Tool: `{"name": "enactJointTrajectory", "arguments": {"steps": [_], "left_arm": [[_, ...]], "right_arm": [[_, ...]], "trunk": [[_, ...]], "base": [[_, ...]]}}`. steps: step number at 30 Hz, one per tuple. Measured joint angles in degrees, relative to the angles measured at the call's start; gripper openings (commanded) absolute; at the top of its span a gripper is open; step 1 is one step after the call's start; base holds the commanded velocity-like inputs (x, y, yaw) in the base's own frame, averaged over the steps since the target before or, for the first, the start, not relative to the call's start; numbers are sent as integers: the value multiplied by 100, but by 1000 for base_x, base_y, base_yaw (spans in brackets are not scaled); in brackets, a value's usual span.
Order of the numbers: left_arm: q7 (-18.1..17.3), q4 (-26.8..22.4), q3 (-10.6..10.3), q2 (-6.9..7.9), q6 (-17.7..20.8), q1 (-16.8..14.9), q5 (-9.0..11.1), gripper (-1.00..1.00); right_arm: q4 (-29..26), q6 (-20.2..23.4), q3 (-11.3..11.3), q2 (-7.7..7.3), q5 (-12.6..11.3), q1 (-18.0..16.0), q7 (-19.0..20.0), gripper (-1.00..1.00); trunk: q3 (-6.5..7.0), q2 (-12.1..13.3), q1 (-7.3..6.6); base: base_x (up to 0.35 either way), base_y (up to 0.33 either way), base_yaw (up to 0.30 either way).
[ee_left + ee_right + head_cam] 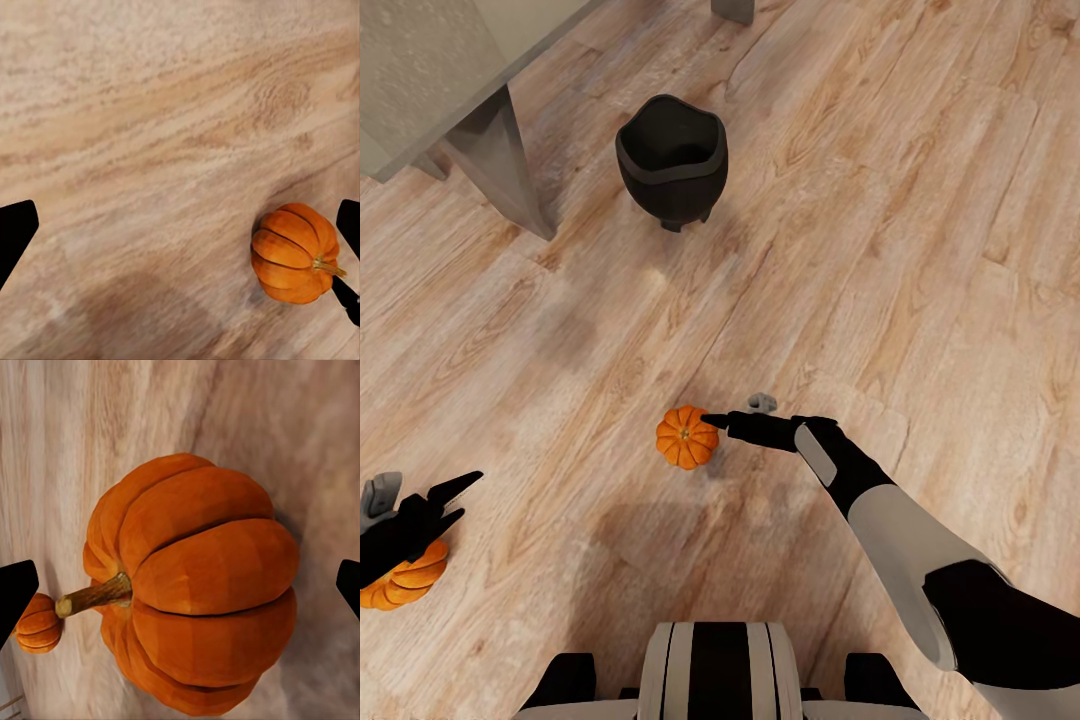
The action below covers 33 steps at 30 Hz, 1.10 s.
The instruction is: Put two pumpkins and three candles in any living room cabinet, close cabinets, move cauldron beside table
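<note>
**Living-room floor: two pumpkins, one cauldron, both arms low**

- Wood-plank floor (920, 250): pale oak grain, carrying everything listed.
- Grey table (430, 80): far left corner, one slanted leg down to the planks.
- Cauldron (672, 160): black, open-mouthed, upright on stubby feet, near the table leg but apart from it.
- Right arm: white and black, reaching in from the near right. Right gripper (712, 420) at the side of the centre pumpkin (687, 437), fingers spread wide with the fruit between them in the wrist view (199, 585), not pinched.
- Left gripper (455, 500): near left edge, fingers splayed apart, holding nothing.
- Second pumpkin (405, 580): on the floor at the left edge, partly hidden under the left gripper.
</note>
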Motion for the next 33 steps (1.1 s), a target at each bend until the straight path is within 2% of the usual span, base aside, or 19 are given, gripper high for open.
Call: {"name": "enactJointTrajectory", "arguments": {"steps": [4,11,18,23,33], "left_arm": [[6,-1,-2,0,0,0,4,100],[19,-1,-3,-1,0,1,11,100],[-15,-6,1,-1,1,1,15,100],[-27,-9,-1,-1,3,1,12,100],[-31,-10,0,-1,4,1,15,100]], "right_arm": [[0,-2,1,-4,0,-1,1,100],[0,-7,2,-7,3,-1,1,100],[0,-7,2,-7,1,-1,2,100],[0,-3,2,-7,3,-1,2,100],[0,-5,2,-7,1,-1,2,100]], "trunk": [[0,0,0],[-154,-9,18],[-155,-9,18],[-265,-16,31],[-266,-16,31]], "base": [[0,0,0],[0,0,0],[0,0,0],[0,0,0],[0,0,0]]}}
